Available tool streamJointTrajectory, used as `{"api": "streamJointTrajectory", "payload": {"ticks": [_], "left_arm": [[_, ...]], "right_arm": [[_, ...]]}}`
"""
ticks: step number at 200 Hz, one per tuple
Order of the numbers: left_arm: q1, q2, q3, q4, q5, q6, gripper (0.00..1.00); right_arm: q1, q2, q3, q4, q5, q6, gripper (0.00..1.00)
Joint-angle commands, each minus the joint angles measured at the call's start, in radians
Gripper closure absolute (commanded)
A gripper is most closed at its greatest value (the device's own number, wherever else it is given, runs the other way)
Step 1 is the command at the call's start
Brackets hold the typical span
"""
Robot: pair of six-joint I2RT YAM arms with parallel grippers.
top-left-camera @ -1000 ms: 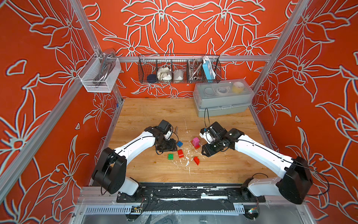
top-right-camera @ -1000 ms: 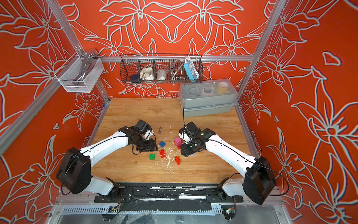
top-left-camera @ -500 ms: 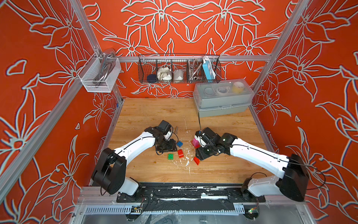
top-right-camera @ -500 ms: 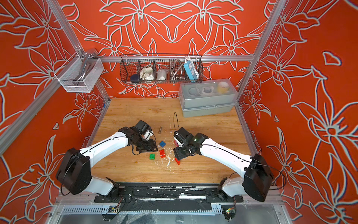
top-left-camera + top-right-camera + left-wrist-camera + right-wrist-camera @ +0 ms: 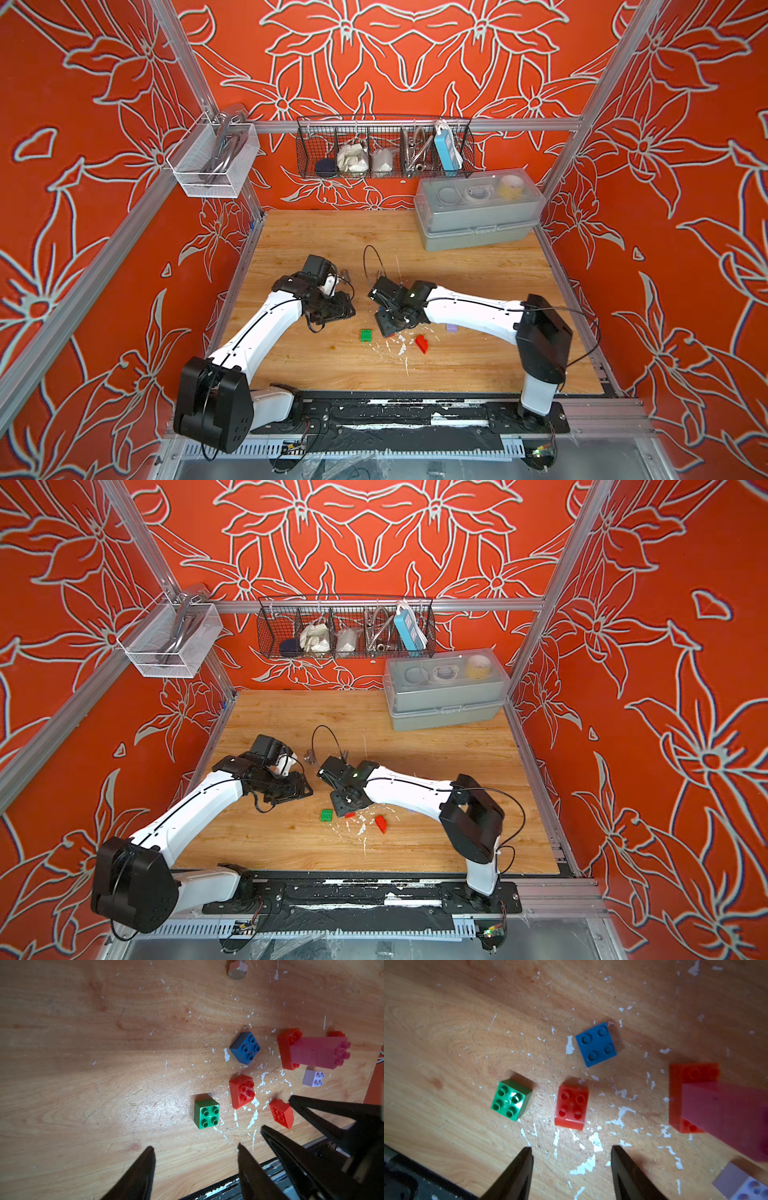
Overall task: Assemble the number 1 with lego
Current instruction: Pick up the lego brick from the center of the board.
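The right arm has swung in toward the middle of the wooden table (image 5: 332, 232), away from the pink tower it stood beside a second ago. Its fingers have spread a bit wider. The left arm has moved a little to the left and up.

The right gripper (image 5: 571, 1148) hangs over the table close to the red square brick (image 5: 572, 1105). It is open with nothing in it. The left gripper (image 5: 195, 1146) is open and empty too, up in the air.

Take 12 o'clock as the back wall, seen in a top view. From the green brick (image 5: 366, 335), the left gripper is at 10 o'clock. The right gripper is at 2 o'clock, very near. The red curved brick (image 5: 421, 344) lies at 4 o'clock, and the lilac brick (image 5: 452, 328) lies farther out at 3 o'clock.

The blue brick (image 5: 596, 1044) lies studs up near the red square one, not touching it. The pink tower (image 5: 318, 1053) stands on a long red brick (image 5: 285, 1049). A grey bolt (image 5: 236, 969) lies well apart from the bricks.
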Motion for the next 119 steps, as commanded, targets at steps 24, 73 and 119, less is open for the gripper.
{"api": "streamJointTrajectory", "payload": {"ticks": [24,73,119], "left_arm": [[0.018,-0.015,-0.019,0.013,0.046,-0.017,0.38],[0.022,-0.007,-0.018,0.023,0.067,-0.018,0.38],[0.025,-0.007,-0.020,0.025,0.073,-0.019,0.38]], "right_arm": [[0.013,0.092,0.060,-0.019,0.054,0.094,0.37],[0.012,0.147,0.077,-0.010,0.053,0.111,0.40],[0.007,0.189,0.091,-0.006,0.041,0.112,0.48]]}}
